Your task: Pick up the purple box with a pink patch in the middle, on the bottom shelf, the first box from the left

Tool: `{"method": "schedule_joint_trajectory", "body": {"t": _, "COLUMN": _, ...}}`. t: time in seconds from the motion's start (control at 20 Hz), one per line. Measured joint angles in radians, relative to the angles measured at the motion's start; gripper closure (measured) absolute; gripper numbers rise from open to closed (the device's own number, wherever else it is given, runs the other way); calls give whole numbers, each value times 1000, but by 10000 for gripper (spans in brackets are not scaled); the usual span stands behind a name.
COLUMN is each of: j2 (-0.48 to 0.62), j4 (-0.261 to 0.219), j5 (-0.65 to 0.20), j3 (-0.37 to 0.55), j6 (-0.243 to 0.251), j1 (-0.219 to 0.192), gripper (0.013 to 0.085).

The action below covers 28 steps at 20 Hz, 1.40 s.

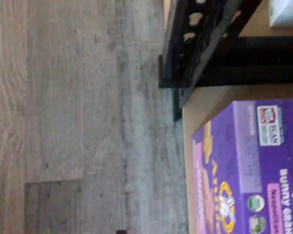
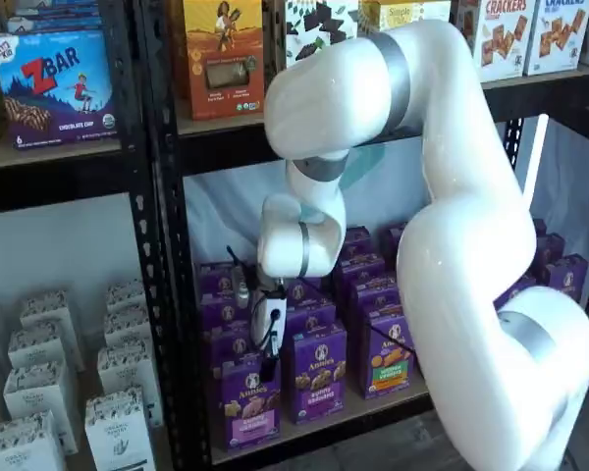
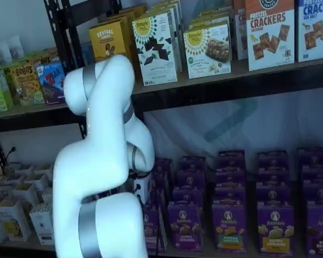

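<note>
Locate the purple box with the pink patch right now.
In a shelf view the purple box stands at the front-left of the bottom shelf, directly beneath the pincer.

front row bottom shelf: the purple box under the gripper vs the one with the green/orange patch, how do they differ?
The purple box has a pink label band; the green-and-orange box has a green band over orange. The purple box stands at the row's open end by the black upright, directly under the gripper; the green-and-orange box stands two places along, clear of the gripper. Both are upright purple Annie's boxes with a round white logo, on the bottom shelf.
</note>
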Motion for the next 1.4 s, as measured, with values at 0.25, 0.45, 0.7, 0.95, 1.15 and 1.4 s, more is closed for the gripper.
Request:
{"method": "schedule_joint_trajectory", "body": {"t": 0.25, "j2": 30, "j4": -15, "j5": 5, "j3": -39, "j6": 16, "j1": 0, "gripper": 130}}
{"method": "schedule_joint_trajectory", "body": {"t": 0.45, "j2": 55, "j4": -26, "j5": 9, "j3": -70, "j6": 26, "j1": -1, "gripper": 130}}
{"method": "schedule_joint_trajectory", "body": {"t": 0.7, "j2": 86, "j4": -33, "j5": 1, "j3": -99, "j6": 32, "j1": 0, "gripper": 130}}
{"method": "schedule_joint_trajectory", "body": {"t": 0.95, "j2": 119, "j4": -46, "j5": -3, "j3": -131, "j6": 38, "j1": -7, "gripper": 130}}
{"method": "schedule_joint_trajectory", "body": {"t": 1.15, "j2": 147, "j4": -56, "j5": 0, "j3": -162, "j6": 42, "j1": -12, "gripper": 130}}
{"method": "schedule_joint_trajectory", "body": {"t": 1.4, "j2": 182, "j4": -76, "j5": 9, "j3": -203, "j6": 52, "j1": -21, "gripper": 130}}
